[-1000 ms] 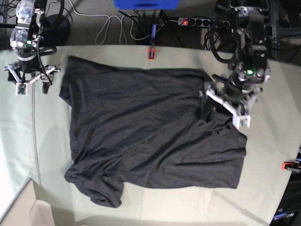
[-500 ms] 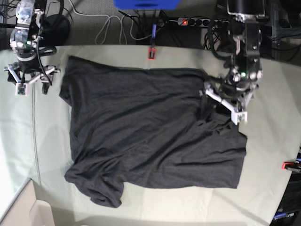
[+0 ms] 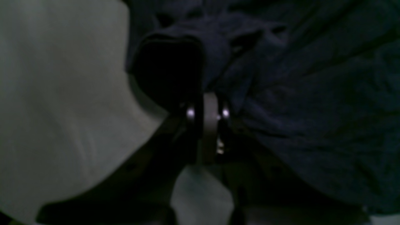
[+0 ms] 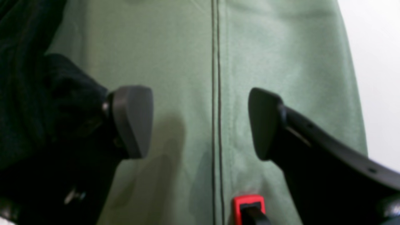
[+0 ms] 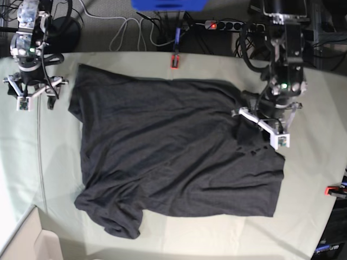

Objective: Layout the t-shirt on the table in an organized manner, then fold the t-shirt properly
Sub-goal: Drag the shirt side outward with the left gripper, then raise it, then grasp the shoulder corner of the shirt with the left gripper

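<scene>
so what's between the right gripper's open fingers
Only bare table cloth with a dark seam line; the right gripper holds nothing, in the right wrist view.

T-shirt (image 5: 173,151) spread on table (image 5: 314,179), left pincer (image 5: 260,122) at its right edge

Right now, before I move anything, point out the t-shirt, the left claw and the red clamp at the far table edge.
t-shirt (image 5: 173,146): base view, middle of the dark body panel.
left claw (image 5: 259,120): base view, at its closed tips over the shirt's edge.
red clamp (image 5: 174,60): base view, its red body.
</scene>
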